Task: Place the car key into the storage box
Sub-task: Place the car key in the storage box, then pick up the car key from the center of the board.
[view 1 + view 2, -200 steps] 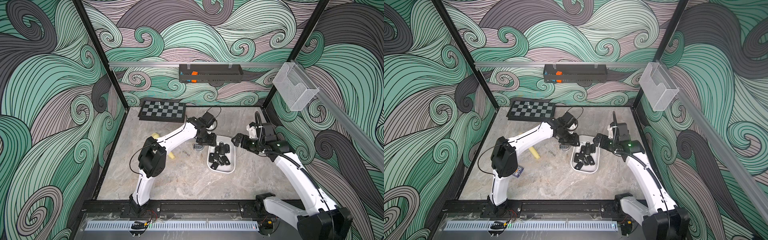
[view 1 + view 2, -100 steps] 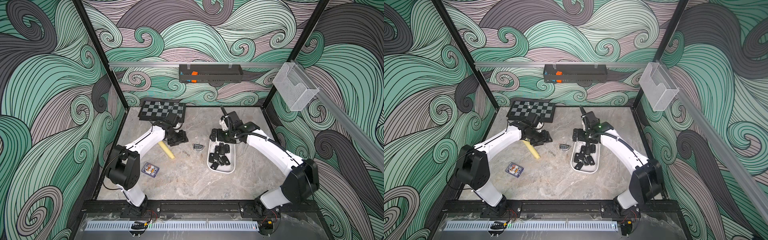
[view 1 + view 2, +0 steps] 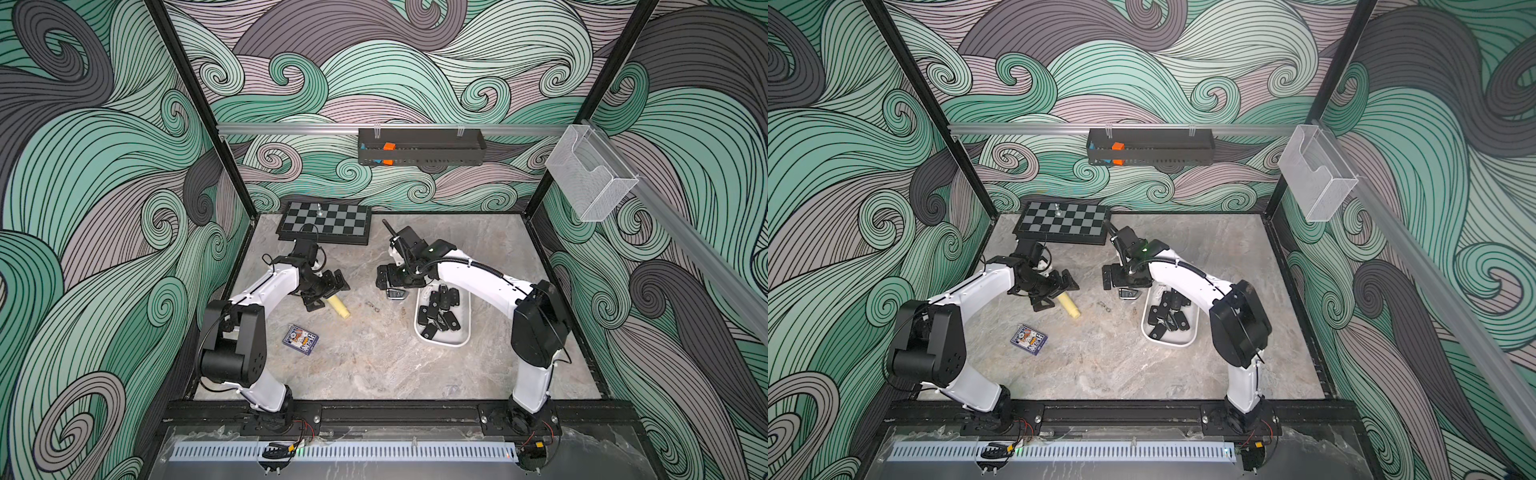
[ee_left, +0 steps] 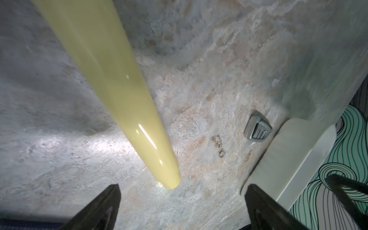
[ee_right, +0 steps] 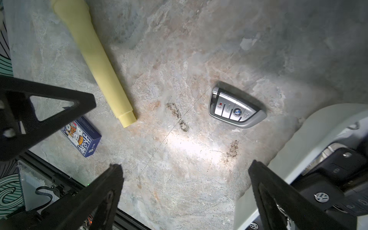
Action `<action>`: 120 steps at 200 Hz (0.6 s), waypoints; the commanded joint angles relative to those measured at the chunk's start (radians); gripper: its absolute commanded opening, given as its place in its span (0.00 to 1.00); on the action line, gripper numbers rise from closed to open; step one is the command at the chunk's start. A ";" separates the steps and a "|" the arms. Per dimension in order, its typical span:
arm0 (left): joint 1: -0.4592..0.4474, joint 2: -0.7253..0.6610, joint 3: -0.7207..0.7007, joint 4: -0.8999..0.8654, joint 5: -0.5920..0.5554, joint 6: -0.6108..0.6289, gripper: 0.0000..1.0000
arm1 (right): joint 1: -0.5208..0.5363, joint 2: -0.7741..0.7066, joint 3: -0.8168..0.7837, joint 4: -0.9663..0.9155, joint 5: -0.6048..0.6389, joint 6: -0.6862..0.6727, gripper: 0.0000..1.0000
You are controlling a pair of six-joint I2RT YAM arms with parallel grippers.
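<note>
On the marble-patterned table (image 3: 374, 370) lie one silver-and-black car key fob (image 5: 237, 111), one white oblong plastic storage box (image 3: 444, 341) of black key fobs (image 3: 436, 318) too heaped to count, one pale yellow cylinder (image 3: 338, 307), one blue card box (image 3: 300, 338) and one chessboard (image 3: 324, 222).

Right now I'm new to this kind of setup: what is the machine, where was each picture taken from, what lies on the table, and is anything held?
Two white robot arms stand at the table's near edge, each ending in a black two-fingered claw. The two wide pictures come from one camera head overhead; the two close-ups come from cameras on the arms' wrists. On the table lie a silver car key, a white storage box holding several black key fobs, a yellow cylinder, a blue card box and a chessboard. The car key lies just outside the box. The left claw is open by the yellow cylinder; the right claw is open close by the car key. Neither holds anything.
</note>
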 commanded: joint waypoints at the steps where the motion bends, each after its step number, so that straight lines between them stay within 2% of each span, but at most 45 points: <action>1: 0.039 -0.034 0.019 -0.011 0.044 0.030 0.99 | 0.014 0.036 0.034 -0.006 -0.024 0.033 0.98; 33: 0.083 -0.037 0.027 -0.028 0.054 0.056 0.99 | 0.020 0.113 0.078 -0.017 -0.061 0.011 0.97; 76: 0.107 -0.041 0.004 0.008 0.073 0.028 0.99 | 0.022 0.191 0.110 -0.057 -0.098 -0.068 0.97; 120: 0.113 -0.050 -0.018 0.021 0.060 0.050 0.98 | 0.036 0.221 0.077 -0.071 -0.090 -0.081 0.97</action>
